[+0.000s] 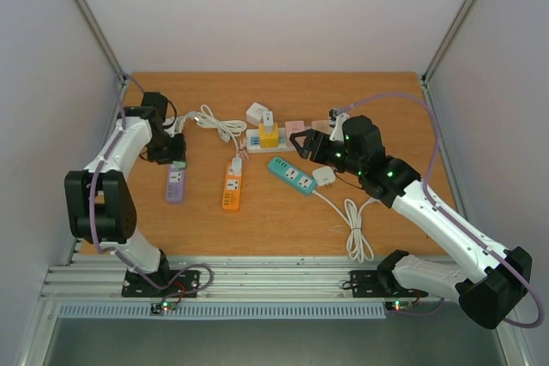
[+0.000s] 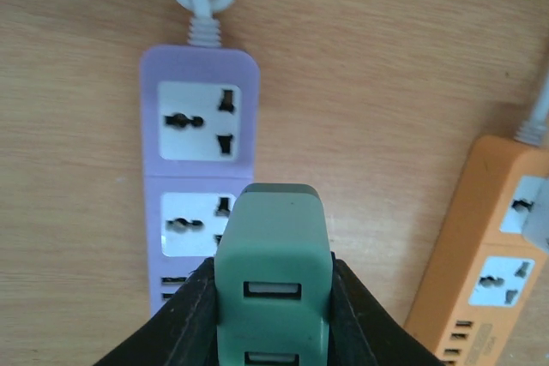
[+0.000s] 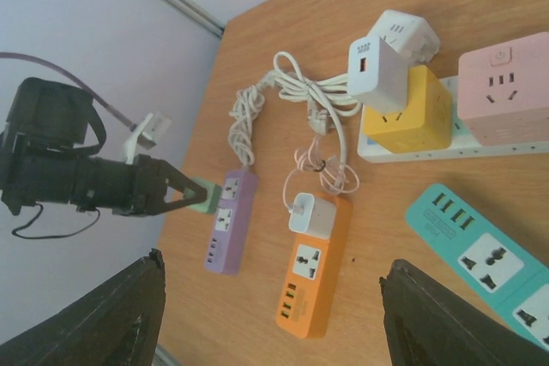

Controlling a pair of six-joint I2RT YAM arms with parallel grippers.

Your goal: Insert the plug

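My left gripper (image 2: 273,319) is shut on a green USB charger plug (image 2: 273,267), its jaws pressed on both sides. It holds the plug just above the purple power strip (image 2: 199,135), over the second socket; the first socket is free. The plug does not touch the strip. The right wrist view shows the plug (image 3: 201,195) at the strip's (image 3: 227,222) side. In the top view the left gripper (image 1: 174,159) is at the purple strip's (image 1: 175,184) far end. My right gripper (image 1: 302,145) is open and empty, raised over the table's middle.
An orange strip (image 1: 232,186) with a white charger in it lies right of the purple one. A teal strip (image 1: 292,176) with a white plug and coiled cable (image 1: 356,229) lies further right. A white strip (image 1: 257,145) carries a yellow cube and pink adapter.
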